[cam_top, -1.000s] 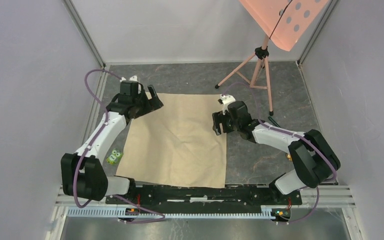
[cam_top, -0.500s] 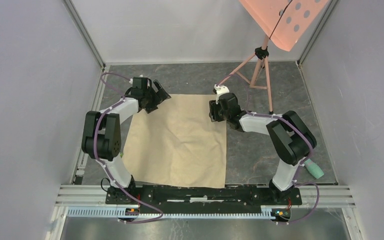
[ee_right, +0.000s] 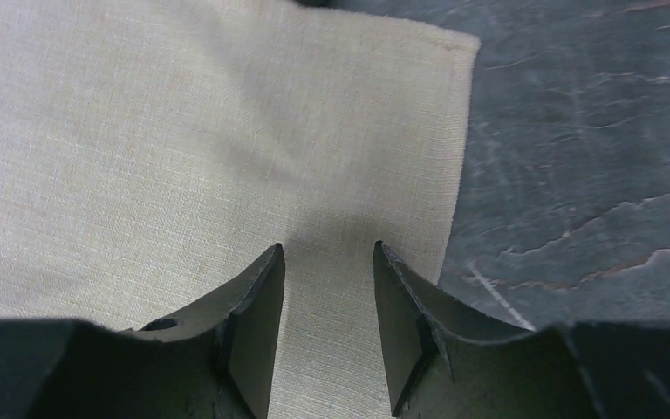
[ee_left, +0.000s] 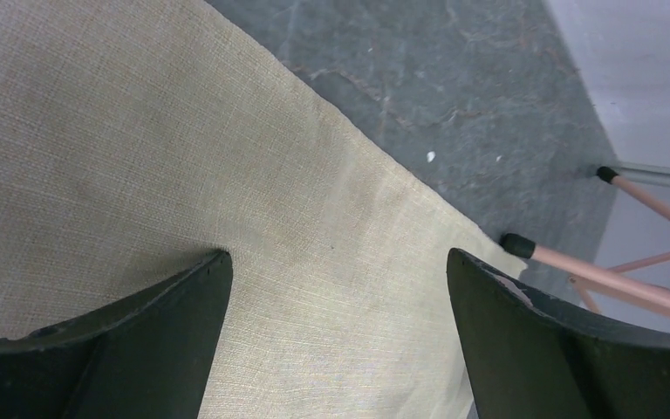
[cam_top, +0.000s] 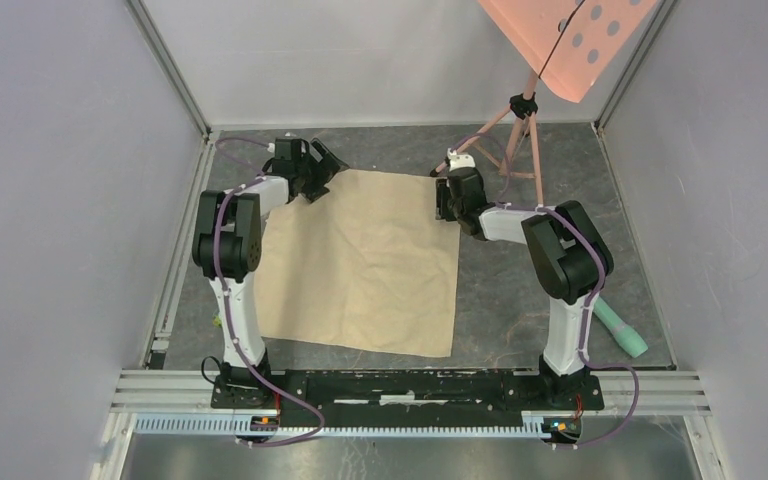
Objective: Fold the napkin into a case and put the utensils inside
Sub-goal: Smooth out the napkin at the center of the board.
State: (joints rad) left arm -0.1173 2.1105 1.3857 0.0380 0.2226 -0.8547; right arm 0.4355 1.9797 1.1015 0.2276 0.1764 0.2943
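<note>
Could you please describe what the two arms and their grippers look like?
The left arm and right arm have white links with bulky black joints; a purple cable runs along each. The left gripper and right gripper have matte black, curved fingers tapering to blunt tips. No markings show.

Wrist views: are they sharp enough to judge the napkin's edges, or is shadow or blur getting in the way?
Left wrist: the napkin weave is crisp and its far edge is clear, with only faint shade near the left claw. Right wrist: the weave and hemmed corner are sharp, but the right claw casts a dark shadow on the cloth just ahead of it. Top external: even light, no glare.
</note>
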